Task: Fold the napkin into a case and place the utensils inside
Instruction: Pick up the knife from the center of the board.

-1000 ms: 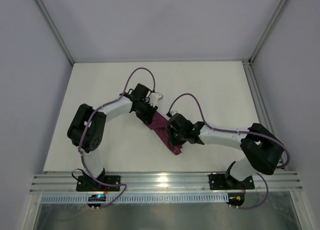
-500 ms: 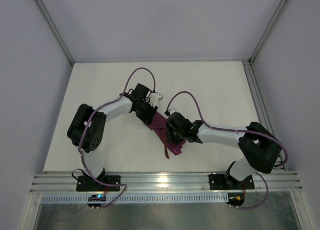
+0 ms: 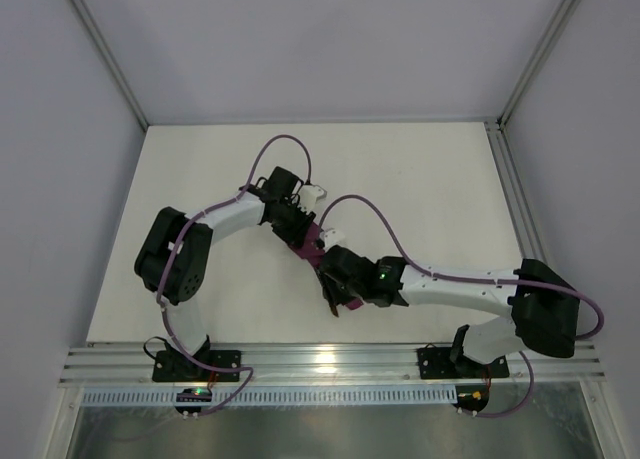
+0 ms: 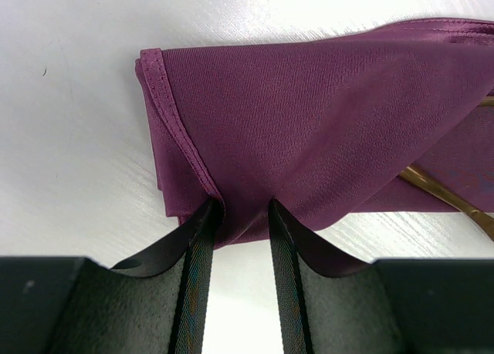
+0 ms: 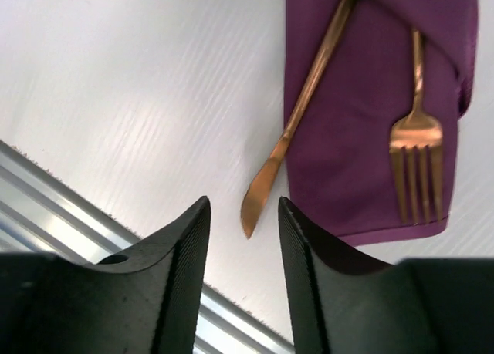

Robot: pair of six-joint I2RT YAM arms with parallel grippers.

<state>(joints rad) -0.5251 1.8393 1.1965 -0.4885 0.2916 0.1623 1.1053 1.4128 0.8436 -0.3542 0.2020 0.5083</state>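
Note:
The plum-purple napkin (image 4: pixel 324 115) lies folded into a narrow case (image 5: pixel 363 138) on the white table. My left gripper (image 4: pixel 239 211) is shut on the napkin's far end, with cloth bunched between its fingers. The copper fork (image 5: pixel 417 130) rests on the cloth, handle tucked under the upper fold, tines pointing to the near end. The copper knife (image 5: pixel 309 92) lies slanted along the cloth's edge, with its blade tip (image 3: pixel 333 304) out on the bare table. My right gripper (image 5: pixel 243 207) hovers open just short of that tip, holding nothing. In the top view it covers the case's near end (image 3: pixel 345 279).
An aluminium rail (image 3: pixel 320 364) runs along the near table edge, close below my right gripper (image 5: pixel 46 192). The two arms meet over the napkin in mid-table. Enclosure walls and frame posts (image 3: pixel 105 64) bound the table.
My right gripper has opened and let go of the knife, then drawn back to the near left. The knife blade now pokes out past the cloth. The left gripper has not moved.

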